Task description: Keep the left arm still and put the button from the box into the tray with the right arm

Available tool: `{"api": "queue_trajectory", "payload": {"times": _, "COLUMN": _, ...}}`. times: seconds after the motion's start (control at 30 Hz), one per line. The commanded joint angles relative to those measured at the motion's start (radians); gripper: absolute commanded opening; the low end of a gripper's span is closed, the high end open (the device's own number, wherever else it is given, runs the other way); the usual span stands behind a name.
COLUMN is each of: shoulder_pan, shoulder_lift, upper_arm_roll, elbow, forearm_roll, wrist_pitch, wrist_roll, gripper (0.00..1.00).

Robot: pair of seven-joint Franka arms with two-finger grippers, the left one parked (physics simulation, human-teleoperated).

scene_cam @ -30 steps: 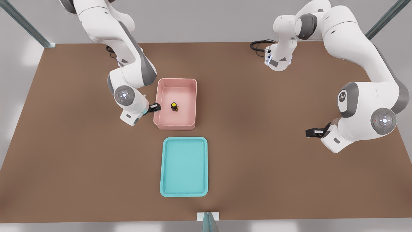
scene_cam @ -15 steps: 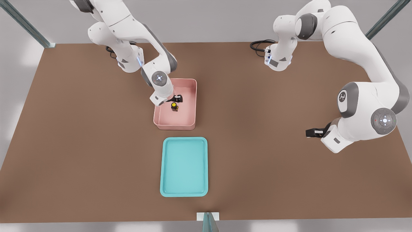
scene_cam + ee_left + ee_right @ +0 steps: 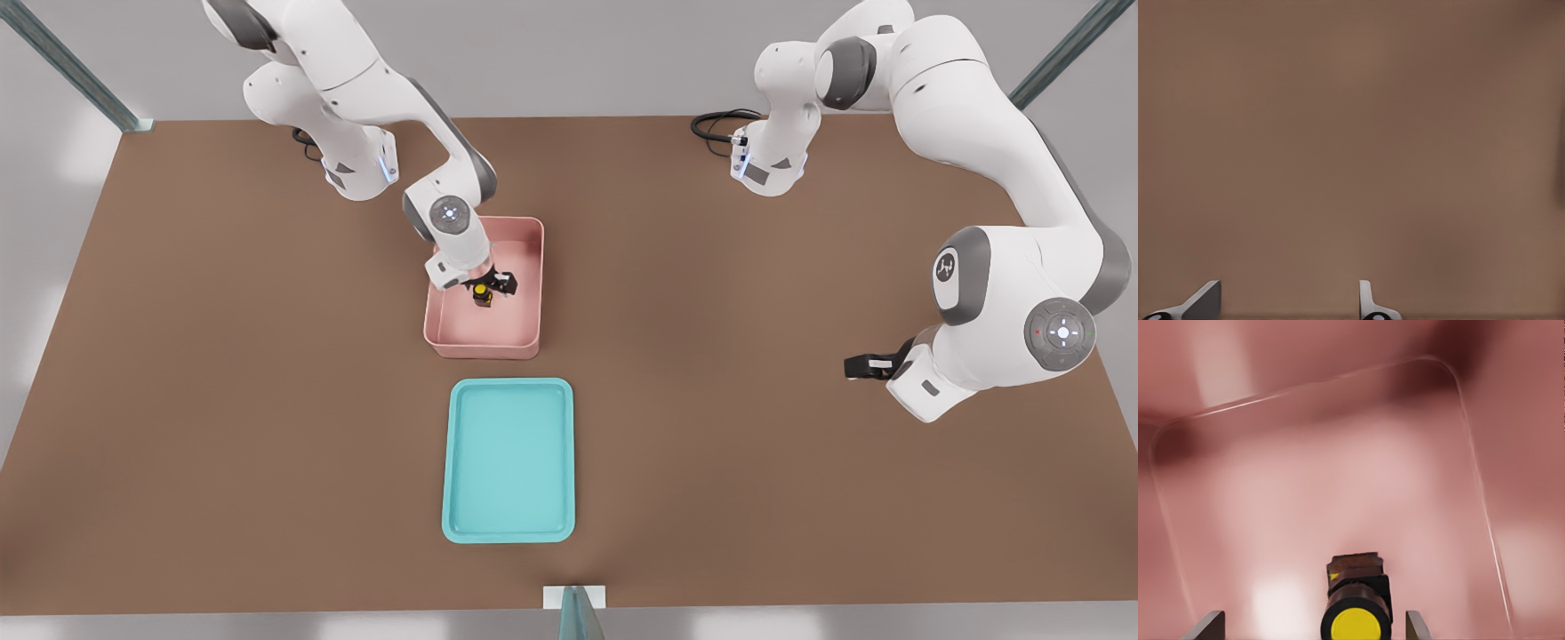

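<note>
While one tiny push-button [image 3: 481,293] with a round yellow cap and a dark blocky body stands on the smooth floor of the single pale pink rectangular plastic box [image 3: 526,293], the right arm's black two-finger gripper [image 3: 486,284] hangs inside that box just over it, fingers [image 3: 1208,626] spread to either side of the cap and not touching it. One shallow turquoise rectangular tray [image 3: 508,460] with a low rim and rounded corners lies on the matte brown tabletop [image 3: 756,462] between the box and the near edge, apart from the box.
</note>
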Motion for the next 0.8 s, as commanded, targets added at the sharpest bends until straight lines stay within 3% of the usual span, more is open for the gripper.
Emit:
{"api": "queue_trajectory", "payload": {"times": 0.0, "shoulder_pan": 0.0, "shoulder_lift": 0.001, "upper_arm_roll": 0.0, "elbow": -0.01, "forearm_roll": -0.003, "wrist_pitch": 0.006, "wrist_roll": 0.181, "gripper": 1.0}}
{"api": "queue_trajectory", "payload": {"times": 0.27, "shoulder_pan": 0.0, "shoulder_lift": 0.005, "upper_arm_roll": 0.0, "elbow": -0.03, "forearm_roll": -0.012, "wrist_pitch": -0.033, "wrist_roll": 0.146, "gripper": 1.0}}
{"api": "queue_trajectory", "payload": {"times": 0.3, "shoulder_pan": 0.0, "shoulder_lift": 0.005, "upper_arm_roll": 0.0, "elbow": -0.03, "forearm_roll": -0.012, "wrist_pitch": -0.033, "wrist_roll": 0.148, "gripper": 0.95}}
{"api": "queue_trajectory", "payload": {"times": 0.4, "shoulder_pan": 0.0, "shoulder_lift": 0.005, "upper_arm_roll": 0.0, "elbow": -0.03, "forearm_roll": -0.012, "wrist_pitch": -0.035, "wrist_roll": 0.149, "gripper": 0.65}}
{"api": "queue_trajectory", "payload": {"times": 0.5, "shoulder_pan": 0.0, "shoulder_lift": 0.005, "upper_arm_roll": -0.001, "elbow": -0.03, "forearm_roll": -0.012, "wrist_pitch": -0.035, "wrist_roll": 0.149, "gripper": 0.47}}
{"api": "queue_trajectory", "payload": {"times": 0.6, "shoulder_pan": -0.002, "shoulder_lift": -0.003, "upper_arm_roll": -0.001, "elbow": -0.03, "forearm_roll": -0.012, "wrist_pitch": -0.055, "wrist_roll": 0.149, "gripper": 0.41}}
{"api": "queue_trajectory", "payload": {"times": 0.77, "shoulder_pan": -0.002, "shoulder_lift": -0.121, "upper_arm_roll": -0.006, "elbow": -0.013, "forearm_roll": -0.012, "wrist_pitch": -0.188, "wrist_roll": 0.149, "gripper": 0.42}}
